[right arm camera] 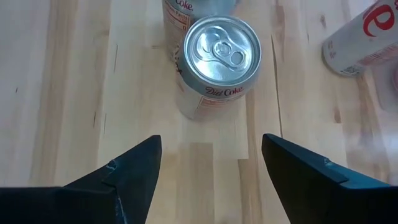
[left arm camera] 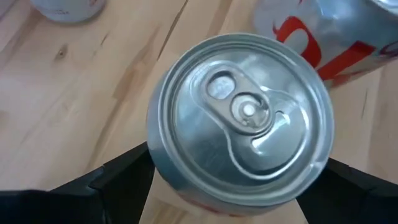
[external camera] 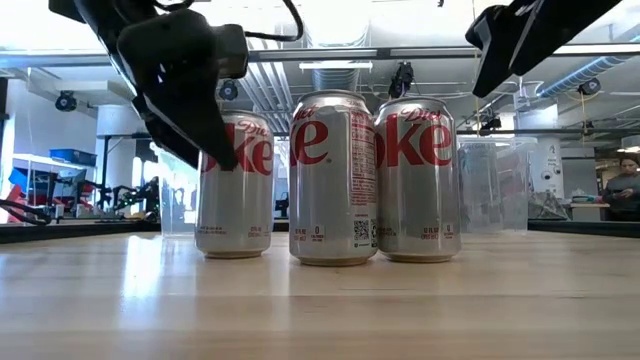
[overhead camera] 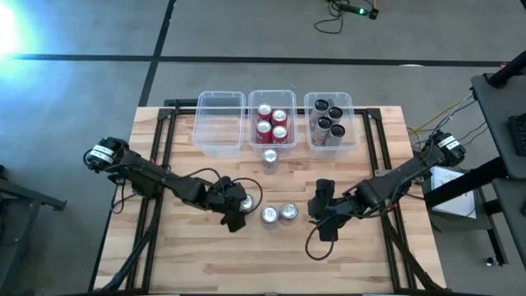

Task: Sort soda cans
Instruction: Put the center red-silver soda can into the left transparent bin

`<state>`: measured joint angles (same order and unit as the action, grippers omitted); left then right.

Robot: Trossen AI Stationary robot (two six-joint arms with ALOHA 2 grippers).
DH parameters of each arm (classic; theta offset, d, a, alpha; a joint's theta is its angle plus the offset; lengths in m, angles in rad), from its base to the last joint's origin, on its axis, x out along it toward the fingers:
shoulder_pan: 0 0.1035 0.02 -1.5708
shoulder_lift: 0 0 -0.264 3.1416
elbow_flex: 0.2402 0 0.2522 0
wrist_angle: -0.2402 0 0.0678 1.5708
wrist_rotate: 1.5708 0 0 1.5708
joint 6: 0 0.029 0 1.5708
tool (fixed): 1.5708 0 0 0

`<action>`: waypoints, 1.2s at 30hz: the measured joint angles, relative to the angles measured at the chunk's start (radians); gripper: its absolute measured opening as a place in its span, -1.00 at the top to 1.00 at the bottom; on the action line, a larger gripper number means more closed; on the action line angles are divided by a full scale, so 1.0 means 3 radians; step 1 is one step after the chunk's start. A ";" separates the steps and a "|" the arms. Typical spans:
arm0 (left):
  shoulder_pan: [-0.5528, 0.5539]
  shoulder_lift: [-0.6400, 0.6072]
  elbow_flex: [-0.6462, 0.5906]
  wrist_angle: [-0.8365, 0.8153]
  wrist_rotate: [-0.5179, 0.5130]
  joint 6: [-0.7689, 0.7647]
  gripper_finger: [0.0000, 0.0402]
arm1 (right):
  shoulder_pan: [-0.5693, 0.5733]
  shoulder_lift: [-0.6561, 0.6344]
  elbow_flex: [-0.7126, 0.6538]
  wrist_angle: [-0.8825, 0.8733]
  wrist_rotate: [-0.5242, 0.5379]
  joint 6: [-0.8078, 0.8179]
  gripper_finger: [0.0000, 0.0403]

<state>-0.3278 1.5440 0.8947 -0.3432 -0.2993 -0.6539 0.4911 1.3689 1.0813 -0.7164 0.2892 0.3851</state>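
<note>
Three silver soda cans stand upright on the wooden table near its middle. The leftmost can (overhead camera: 245, 202) (external camera: 235, 185) sits between the fingers of my left gripper (overhead camera: 237, 209) (left arm camera: 239, 186), which is shut on it. The other two cans (overhead camera: 269, 215) (overhead camera: 288, 213) stand side by side just to its right. My right gripper (overhead camera: 322, 217) (right arm camera: 211, 155) stands open to the right of this pair, touching nothing, with the nearer can (right arm camera: 221, 59) ahead of its fingers. A fourth silver can (overhead camera: 269, 156) stands in front of the middle bin. My left gripper pinches the silver can's upper wall (left arm camera: 163, 171) between its two fingers, one on either side just below the rim. The fingers (external camera: 210, 135) come slanting down from the table's left. The can stands upright with its base on the table.
Three clear plastic bins stand in a row at the far edge. The left one (overhead camera: 220, 141) holds nothing, the middle one (overhead camera: 272, 96) holds red cans, and the right one (overhead camera: 311, 123) holds black cans. Bare wood lies along the near edge.
</note>
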 joint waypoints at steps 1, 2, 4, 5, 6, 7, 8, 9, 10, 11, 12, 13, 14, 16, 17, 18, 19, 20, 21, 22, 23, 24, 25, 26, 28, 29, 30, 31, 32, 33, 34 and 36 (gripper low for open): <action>0.0004 0.0000 0.0020 -0.0020 -0.0002 0.0009 -0.62 | 0.0000 0.0000 0.0000 -0.0009 0.0000 -0.0001 -0.38; 0.0004 0.0000 0.0046 -0.0021 -0.0002 0.0023 -0.62 | 0.0000 0.0000 0.0000 -0.0009 0.0000 -0.0001 -0.39; 0.0004 0.0000 0.0118 -0.0056 0.0035 0.0060 -0.62 | 0.0000 0.0000 0.0000 -0.0009 0.0000 -0.0015 -0.43; 0.0013 0.0003 0.0149 -0.0092 0.0087 0.0065 -0.62 | -0.0001 0.0000 0.0000 -0.0009 0.0000 -0.0033 -0.45; 0.0024 0.0020 0.0186 -0.0136 0.0109 0.0069 -0.62 | -0.0002 0.0000 0.0000 -0.0007 0.0000 -0.0053 -0.47; 0.0034 0.0035 0.0222 -0.0187 0.0116 0.0072 -0.62 | -0.0004 0.0000 0.0000 -0.0006 0.0000 -0.0088 -0.49; 0.0043 0.0054 0.0256 -0.0252 0.0122 0.0072 -0.62 | -0.0011 0.0000 0.0001 -0.0003 0.0001 -0.0120 -0.51; 0.0050 0.0070 0.0286 -0.0301 0.0109 0.0072 -0.62 | -0.0016 0.0000 0.0003 -0.0002 0.0000 -0.0126 -0.52; 0.0056 0.0088 0.0308 -0.0313 0.0085 0.0072 -0.62 | -0.0017 0.0000 0.0006 0.0006 0.0001 -0.0127 -0.54; 0.0063 0.0113 0.0333 -0.0316 0.0074 0.0079 -0.62 | -0.0017 0.0000 0.0006 0.0011 0.0001 -0.0126 -0.56; 0.0063 0.0142 0.0363 -0.0317 0.0063 0.0094 -0.62 | -0.0017 0.0000 0.0006 0.0008 0.0002 -0.0126 -0.57; 0.0065 0.0170 0.0398 -0.0320 0.0053 0.0114 -0.62 | -0.0017 0.0000 0.0006 0.0012 0.0002 -0.0125 -0.59; 0.0065 0.0204 0.0435 -0.0319 0.0048 0.0123 -0.62 | -0.0017 0.0000 0.0006 0.0011 0.0002 -0.0124 -0.60; 0.0070 0.0279 0.0512 -0.0319 0.0052 0.0129 -0.62 | -0.0017 0.0000 -0.0001 0.0011 0.0002 -0.0119 -0.63; 0.0071 0.0323 0.0551 -0.0316 0.0054 0.0129 -0.62 | -0.0017 0.0000 -0.0005 0.0011 0.0002 -0.0110 -0.64; 0.0071 0.0371 0.0590 -0.0321 0.0055 0.0127 -0.62 | -0.0017 0.0000 -0.0005 0.0012 0.0002 -0.0107 -0.65; 0.0074 0.0416 0.0632 -0.0338 0.0072 0.0123 -0.62 | -0.0017 0.0000 -0.0006 0.0012 0.0002 -0.0104 -0.66; 0.0076 0.0465 0.0678 -0.0363 0.0104 0.0120 -0.62 | -0.0017 0.0000 -0.0006 0.0013 0.0002 -0.0104 -0.67; 0.0080 0.0510 0.0727 -0.0387 0.0135 0.0108 -0.62 | -0.0017 0.0000 -0.0006 0.0012 0.0002 -0.0102 -0.68; 0.0083 0.0553 0.0782 -0.0418 0.0157 0.0080 -0.62 | -0.0017 0.0000 -0.0006 0.0012 0.0002 -0.0096 -0.69; 0.0084 0.0589 0.0842 -0.0467 0.0168 0.0058 -0.62 | -0.0017 0.0000 -0.0009 0.0014 0.0001 -0.0092 -0.70; 0.0084 0.0626 0.0903 -0.0531 0.0176 0.0053 -0.62 | -0.0017 0.0000 -0.0012 0.0011 0.0000 -0.0082 -0.71; 0.0082 0.0657 0.0969 -0.0625 0.0181 0.0050 -0.62 | -0.0017 0.0000 -0.0013 0.0008 0.0001 -0.0064 -0.71; 0.0082 0.0681 0.1031 -0.0725 0.0187 0.0045 -0.62 | -0.0017 0.0000 -0.0013 0.0010 0.0000 -0.0057 -0.72; 0.0091 0.0737 0.1162 -0.0910 0.0183 0.0031 -0.63 | -0.0017 0.0000 -0.0018 0.0008 0.0000 -0.0038 -0.74; 0.0097 0.0755 0.1215 -0.0951 0.0185 0.0033 -0.64 | -0.0017 0.0000 -0.0019 0.0001 -0.0001 -0.0030 -0.74; 0.0104 0.0771 0.1253 -0.0962 0.0188 0.0058 -0.65 | -0.0017 0.0000 -0.0020 -0.0012 -0.0001 -0.0019 -0.75; 0.0118 0.0782 0.1288 -0.0958 0.0193 0.0094 -0.66 | -0.0017 0.0000 -0.0023 -0.0022 -0.0001 -0.0007 -0.75; 0.0131 0.0794 0.1319 -0.0955 0.0218 0.0129 -0.68 | -0.0015 0.0000 -0.0025 -0.0021 -0.0001 -0.0002 -0.76; 0.0148 0.0808 0.1337 -0.0955 0.0260 0.0141 -0.69 | -0.0015 0.0000 -0.0027 -0.0022 -0.0001 0.0001 -0.76; 0.0167 0.0820 0.1343 -0.0949 0.0298 0.0146 -0.70 | -0.0015 0.0000 -0.0032 -0.0022 -0.0002 0.0003 -0.76; 0.0204 0.0844 0.1340 -0.0941 0.0364 0.0145 -0.72 | -0.0015 0.0000 -0.0041 -0.0026 -0.0007 0.0028 -0.76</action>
<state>-0.2667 1.7971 1.2967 -0.6256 -0.1902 -0.6105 0.4866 1.3689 1.0689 -0.7241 0.2872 0.3936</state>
